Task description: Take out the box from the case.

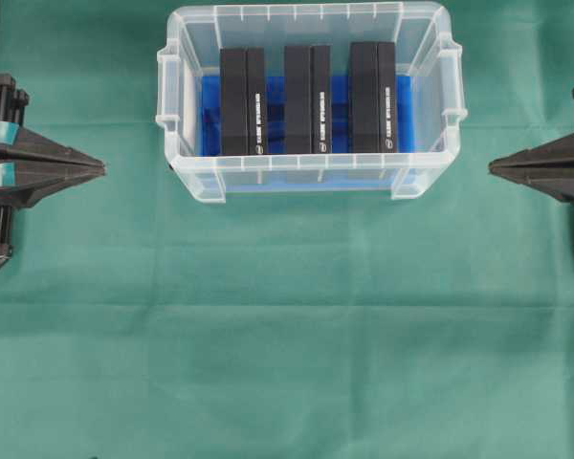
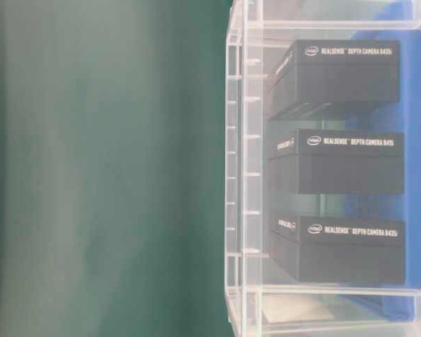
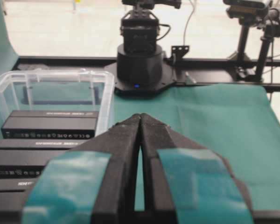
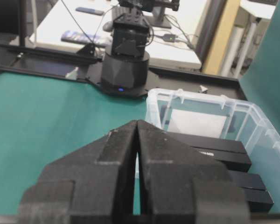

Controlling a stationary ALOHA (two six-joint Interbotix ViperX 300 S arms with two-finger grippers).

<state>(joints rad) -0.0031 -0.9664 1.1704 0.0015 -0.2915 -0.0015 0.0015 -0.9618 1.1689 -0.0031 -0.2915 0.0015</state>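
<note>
The case [image 1: 306,182] sits at the top middle of the green cloth [image 1: 287,344] in the overhead view, with three black boxes standing on edge in a row on its blue floor: left box [image 1: 243,101], middle box [image 1: 307,98], right box [image 1: 373,97]. The left gripper [image 1: 100,170] and right gripper [image 1: 493,167] are parked well apart from it at either side, both pinched fully together and holding nothing.

Table-level view: the case wall [image 2: 242,175] is see-through, and the boxes [image 2: 337,161] show narrow gaps between them.

Left wrist view: the left gripper's closed tips [image 3: 141,119] point across the cloth, with the case [image 3: 56,81] off to the side.

Right wrist view: same deal, tips [image 4: 137,125] together, case [image 4: 200,100] beside them.

What I'd worry about: those gaps look tight, so a finger could land on top of a box or nudge its neighbour over. The light plastic case might also lift along with a box.
</note>
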